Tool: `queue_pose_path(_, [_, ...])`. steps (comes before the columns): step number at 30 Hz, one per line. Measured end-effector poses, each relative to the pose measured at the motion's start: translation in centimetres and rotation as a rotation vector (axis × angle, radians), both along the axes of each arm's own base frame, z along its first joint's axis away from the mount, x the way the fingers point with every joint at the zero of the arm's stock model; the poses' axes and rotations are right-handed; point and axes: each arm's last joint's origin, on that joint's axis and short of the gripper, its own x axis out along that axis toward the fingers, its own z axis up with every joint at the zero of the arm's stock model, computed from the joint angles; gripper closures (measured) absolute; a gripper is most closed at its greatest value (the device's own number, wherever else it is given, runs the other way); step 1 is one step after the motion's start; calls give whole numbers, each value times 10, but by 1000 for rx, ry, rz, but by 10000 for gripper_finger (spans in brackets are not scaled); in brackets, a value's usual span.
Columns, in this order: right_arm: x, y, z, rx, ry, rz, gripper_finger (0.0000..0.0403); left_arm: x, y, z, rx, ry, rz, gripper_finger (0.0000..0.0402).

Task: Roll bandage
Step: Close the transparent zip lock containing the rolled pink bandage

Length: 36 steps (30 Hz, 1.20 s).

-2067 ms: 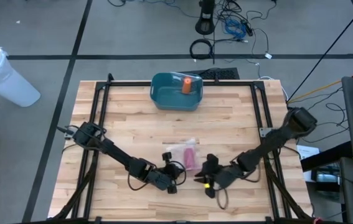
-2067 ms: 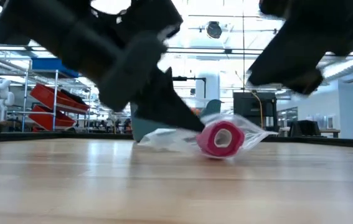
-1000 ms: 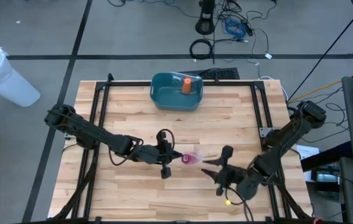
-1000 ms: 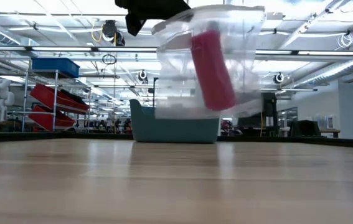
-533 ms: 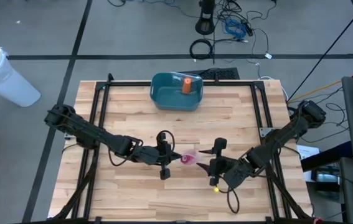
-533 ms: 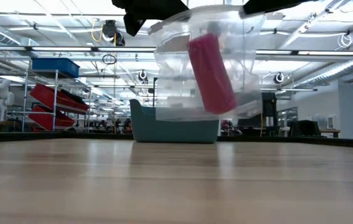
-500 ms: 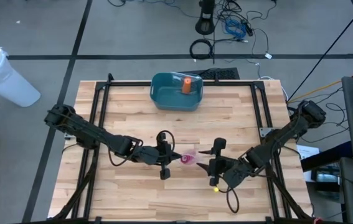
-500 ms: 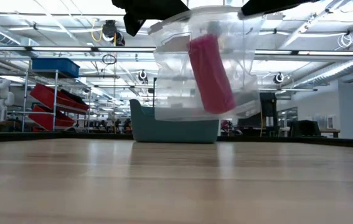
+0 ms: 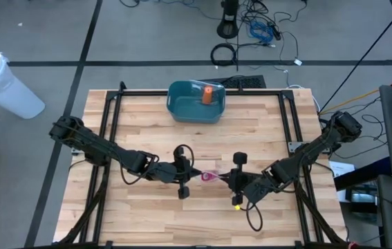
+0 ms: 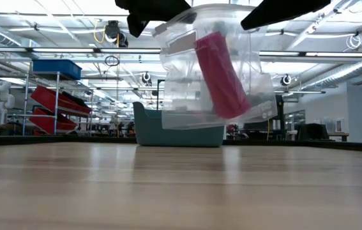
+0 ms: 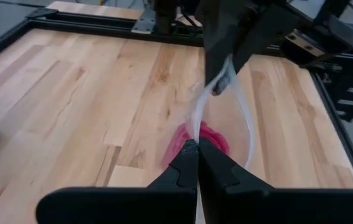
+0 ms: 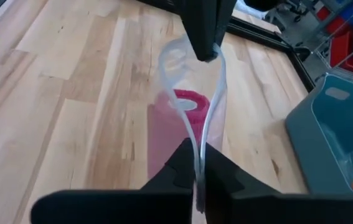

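A clear plastic bag [image 10: 212, 64] with a pink bandage roll [image 10: 219, 76] inside hangs in the air over the table's middle. My left gripper [image 9: 194, 175] is shut on the bag from the left, and my right gripper [image 9: 227, 179] is shut on it from the right. In the left wrist view the roll [image 11: 201, 140] lies in the bag below my shut fingers. The bag's rim runs across to the other gripper [image 11: 223, 81]. The right wrist view shows the roll [image 12: 176, 130] tilted in the bag. My left gripper pinches the bag's top rim [image 11: 193, 134] between its two fingers, coming slanting down from the table's left. The bag hangs below, clear of the table, with the roll tilted inside. My right gripper pinches the opposite side of the top rim [image 12: 198, 140] between its two fingers, slanting down from the table's right. Between the two holds the rim bows open in a narrow loop.
A teal bin [image 9: 196, 102] holding an orange object [image 9: 208, 95] stands at the table's far edge, also seen in the right wrist view [image 12: 344, 124]. Black frame rails [image 9: 113, 117] run along the table's sides. Bare wood lies below the bag.
My right gripper has moved up to the hanging bag, and has gone from slightly open to shut on the bag's rim. The bag's lower end has swung a little toward the right. The left arm has moved up.
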Motion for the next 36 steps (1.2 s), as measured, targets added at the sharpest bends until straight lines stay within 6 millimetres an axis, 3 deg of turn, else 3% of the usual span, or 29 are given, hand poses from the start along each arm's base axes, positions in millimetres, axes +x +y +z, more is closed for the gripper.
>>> queue_pose_path(3, [-2, -1, -1, 18, 11, -18, 402, 0, 1, 0, 9, -5, 29, 388])
queue_pose_path(14, [-14, -11, 6, 114, 30, -109, 403, -21, 1, 18, 56, 30, -7, 270])
queue_pose_path(19, [-24, -12, 23, 156, -29, -94, 403, -28, -2, 6, 68, 97, 14, 263])
queue_pose_path(25, [-35, -8, 33, 150, -51, -38, 403, -33, 4, -2, 116, 139, 168, 263])
queue_pose_path(36, [-35, -8, 34, 135, -64, -47, 403, -30, -2, 0, 173, 124, 24, 262])
